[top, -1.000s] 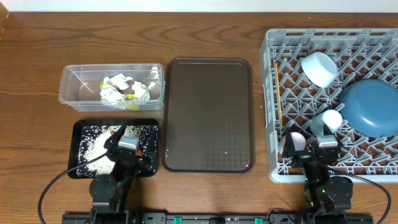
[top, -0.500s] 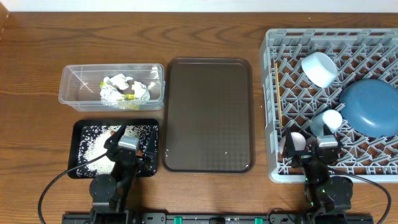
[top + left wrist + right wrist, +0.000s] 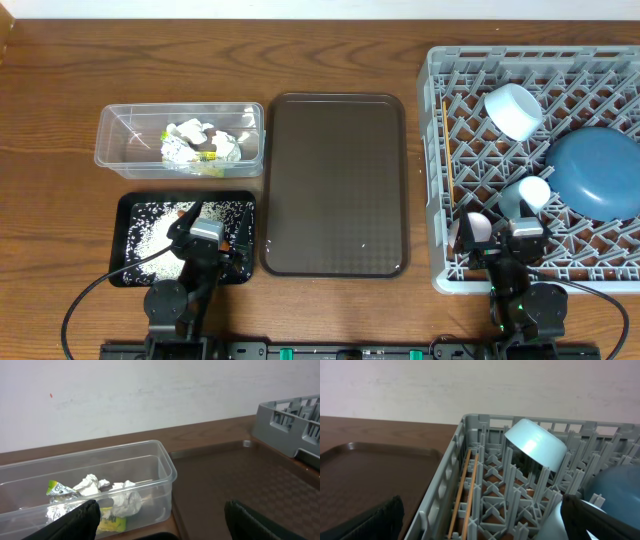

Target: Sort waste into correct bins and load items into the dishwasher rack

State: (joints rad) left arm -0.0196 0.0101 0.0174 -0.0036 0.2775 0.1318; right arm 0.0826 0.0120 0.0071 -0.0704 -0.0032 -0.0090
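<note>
both tools spread wide, nothing held: left tool (image 3: 161, 527), right tool (image 3: 480, 525). thin wooden chopsticks (image 3: 462, 492) lie along the left wall of the grey plastic lattice rack (image 3: 530, 52), right of frame. likely light, stiff, slick, apt to roll; pinch mid-length, across both.

Bright, even light falls from above; shadows are faint and short. The overhead view is sharp. Wrist views are softer and slightly grainy. Left fingers (image 3: 80, 522) and right fingers (image 3: 380, 525) sit dark and blurred at five and seven o'clock. The clear tub (image 3: 167, 470) has a faint sheen.
</note>
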